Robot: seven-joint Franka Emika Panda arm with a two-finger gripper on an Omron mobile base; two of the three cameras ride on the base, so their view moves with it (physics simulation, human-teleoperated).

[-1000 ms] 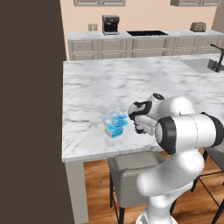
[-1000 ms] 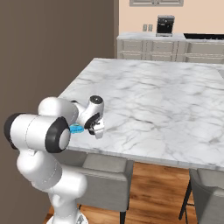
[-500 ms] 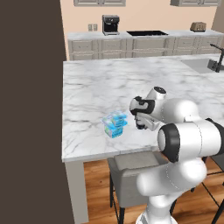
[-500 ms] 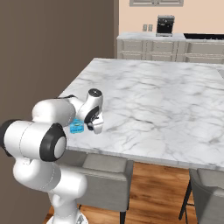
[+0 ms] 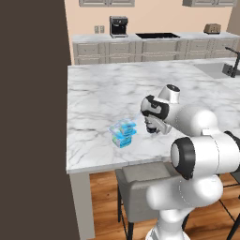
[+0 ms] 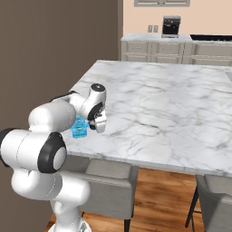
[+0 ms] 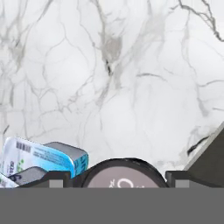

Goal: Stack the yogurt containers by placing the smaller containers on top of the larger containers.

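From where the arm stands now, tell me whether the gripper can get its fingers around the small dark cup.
Yes. In the hand view the small dark cup is held between the gripper fingertips, above the bare marble countertop. The blue yogurt pack lies off to one side, apart from the cup.

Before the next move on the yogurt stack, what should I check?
1. Dark cup sits between the fingers: ok.
2. Fingers pressed onto the cup: ok.
3. Cup lifted off the marble counter: ok.
4. Blue pack resting on the counter: ok.
5. Cup on top of the pack: not ok, it is beside the pack.
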